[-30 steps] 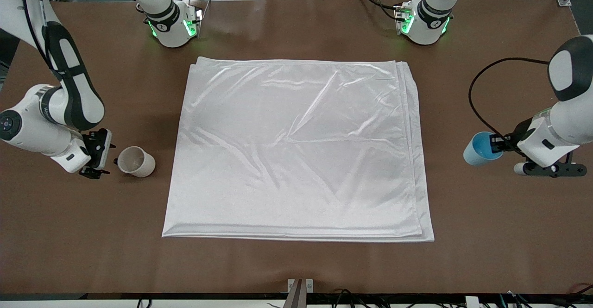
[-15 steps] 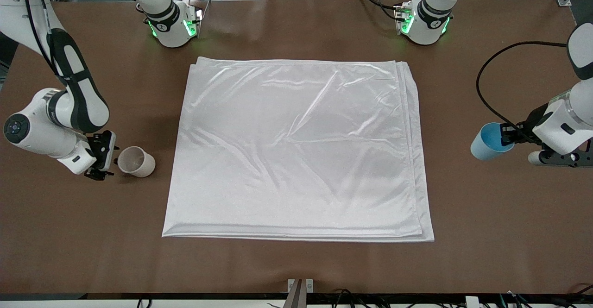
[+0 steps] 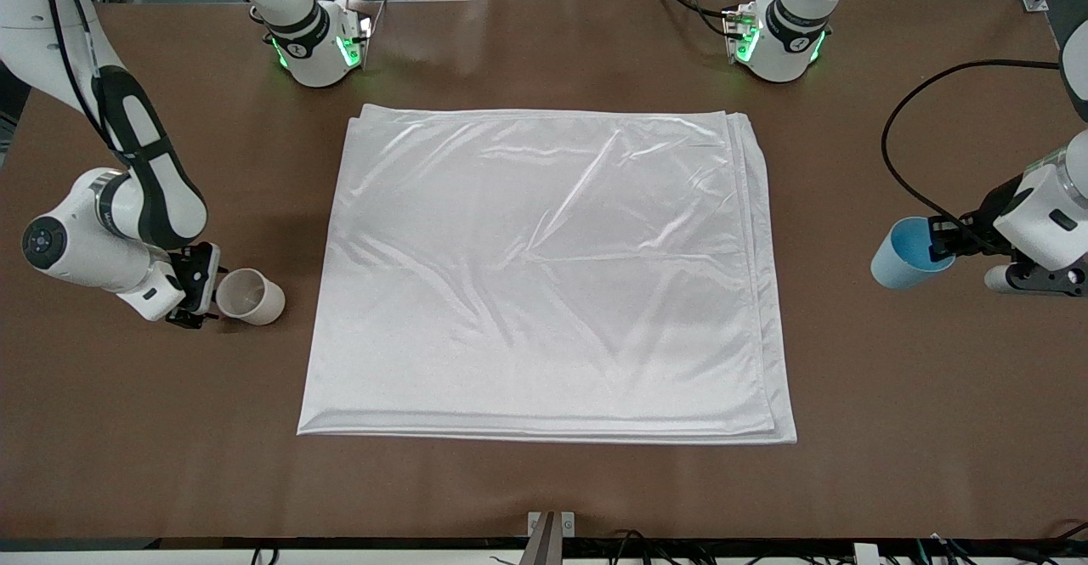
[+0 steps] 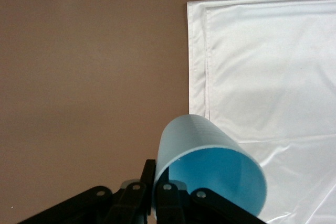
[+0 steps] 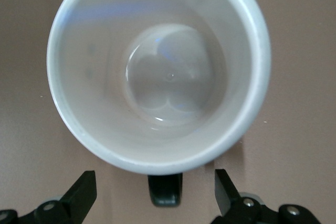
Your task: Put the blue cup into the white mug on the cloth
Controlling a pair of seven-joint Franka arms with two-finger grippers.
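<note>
The blue cup (image 3: 903, 252) is tilted on its side in the air, its rim pinched by my left gripper (image 3: 937, 240), over bare table beside the cloth (image 3: 544, 268) at the left arm's end. In the left wrist view the fingers (image 4: 149, 184) clamp the cup's wall (image 4: 210, 169). The white mug (image 3: 249, 296) stands on bare table beside the cloth at the right arm's end. My right gripper (image 3: 204, 289) is open, its fingers on either side of the mug's dark handle (image 5: 165, 190), below the mug's rim (image 5: 157, 72).
The brown table (image 3: 544, 488) is bare around the cloth. The arm bases (image 3: 319, 42) stand along the edge farthest from the front camera. A cable (image 3: 914, 166) loops from the left arm over the table.
My left gripper has lifted the blue cup nearly straight up. My right gripper has moved in to the mug's handle.
</note>
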